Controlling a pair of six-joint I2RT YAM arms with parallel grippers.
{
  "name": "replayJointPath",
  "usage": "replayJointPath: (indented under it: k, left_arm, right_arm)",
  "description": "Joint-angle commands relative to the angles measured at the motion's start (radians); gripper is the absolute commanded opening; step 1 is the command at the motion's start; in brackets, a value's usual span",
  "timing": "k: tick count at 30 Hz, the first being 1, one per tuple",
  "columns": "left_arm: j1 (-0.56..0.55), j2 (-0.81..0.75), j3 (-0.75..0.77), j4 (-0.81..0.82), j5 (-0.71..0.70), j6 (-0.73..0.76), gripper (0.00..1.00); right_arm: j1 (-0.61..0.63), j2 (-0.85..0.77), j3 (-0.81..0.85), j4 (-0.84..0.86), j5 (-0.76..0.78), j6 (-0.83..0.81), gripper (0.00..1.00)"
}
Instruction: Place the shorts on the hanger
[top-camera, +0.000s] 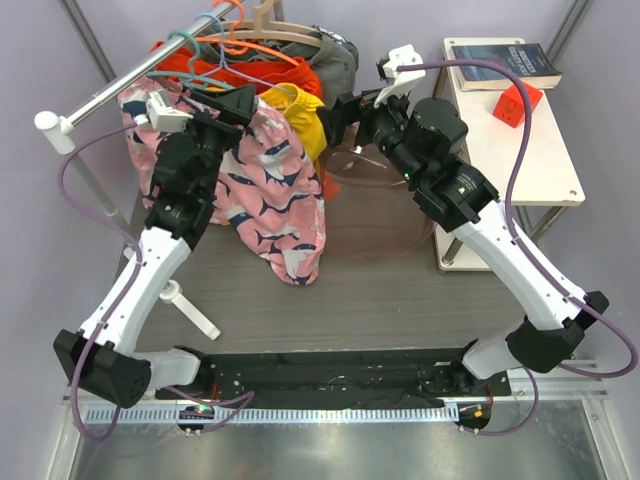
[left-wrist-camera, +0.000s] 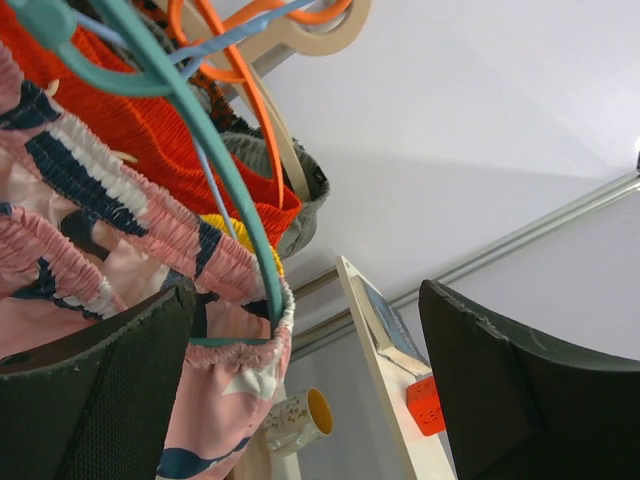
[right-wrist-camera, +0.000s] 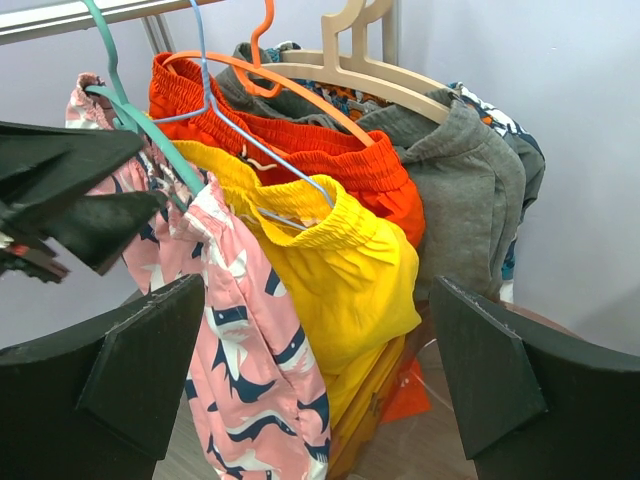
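The pink shorts (top-camera: 272, 200) with navy and white shark shapes hang by their waistband from the teal hanger (top-camera: 186, 42), which is hooked on the rail. From the left wrist the teal hanger (left-wrist-camera: 215, 170) runs through the gathered waistband of the shorts (left-wrist-camera: 120, 215). My left gripper (top-camera: 235, 105) is open at the waistband's right end, which lies just inside its left finger (left-wrist-camera: 120, 380), ungripped. My right gripper (top-camera: 342, 115) stands open, apart from the clothes and facing them. Its view shows the shorts (right-wrist-camera: 250, 370) and the hanger (right-wrist-camera: 150, 135).
Yellow shorts (right-wrist-camera: 340, 260) on a blue wire hanger, orange shorts (right-wrist-camera: 300, 150) on an orange hanger and grey shorts (right-wrist-camera: 460, 180) on a wooden hanger crowd the same rail (top-camera: 130, 75). A white side table (top-camera: 540, 160) holds a book and a red cube (top-camera: 516, 104). A mug (left-wrist-camera: 295, 420) shows.
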Motion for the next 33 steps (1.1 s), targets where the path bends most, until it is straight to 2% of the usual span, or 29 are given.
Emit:
replayJointPath:
  k: [1, 7, 11, 13, 15, 17, 18, 22, 25, 30, 33]
  left_arm:
    - [0.006, -0.089, -0.018, 0.071, -0.018, 0.101, 0.92]
    - [-0.022, -0.167, -0.068, 0.056, 0.045, 0.202, 0.98]
    - [-0.046, -0.201, -0.073, -0.002, 0.177, 0.303, 1.0]
    - [-0.066, -0.207, -0.05, -0.094, 0.292, 0.371, 1.0]
    - [-0.089, -0.204, -0.016, -0.236, 0.329, 0.423, 1.0]
    - [-0.1, -0.198, -0.004, -0.309, 0.415, 0.467, 1.0]
    - [-0.104, -0.174, 0.019, -0.356, 0.438, 0.521, 1.0]
    - [-0.179, -0.036, 0.21, -0.745, 0.559, 0.7, 1.0]
    - [-0.193, 0.035, 0.275, -0.902, 0.648, 0.788, 1.0]
    - [-0.27, 0.103, 0.292, -1.1, 0.628, 0.955, 1.0]
    - [-0.273, 0.124, 0.257, -1.174, 0.556, 0.977, 1.0]
  right_arm:
    - [-0.002, -0.039, -0.004, 0.025, -0.019, 0.011, 1.0]
    - [-0.002, -0.045, -0.021, 0.026, -0.033, 0.004, 1.0]
    - [-0.002, -0.065, -0.068, 0.029, -0.044, -0.016, 1.0]
    - [-0.003, -0.081, -0.088, 0.029, -0.044, -0.03, 1.0]
    - [-0.002, -0.104, -0.125, 0.031, -0.035, -0.028, 1.0]
    - [-0.002, -0.121, -0.169, 0.029, -0.024, -0.03, 1.0]
    - [-0.002, -0.141, -0.186, 0.023, -0.024, -0.03, 1.0]
    - [-0.008, -0.204, -0.291, 0.005, -0.021, -0.054, 1.0]
    - [-0.023, -0.267, -0.4, -0.01, -0.034, -0.073, 1.0]
    - [-0.061, -0.345, -0.594, -0.032, -0.067, -0.082, 1.0]
    - [-0.075, -0.394, -0.69, -0.044, -0.091, -0.088, 1.0]
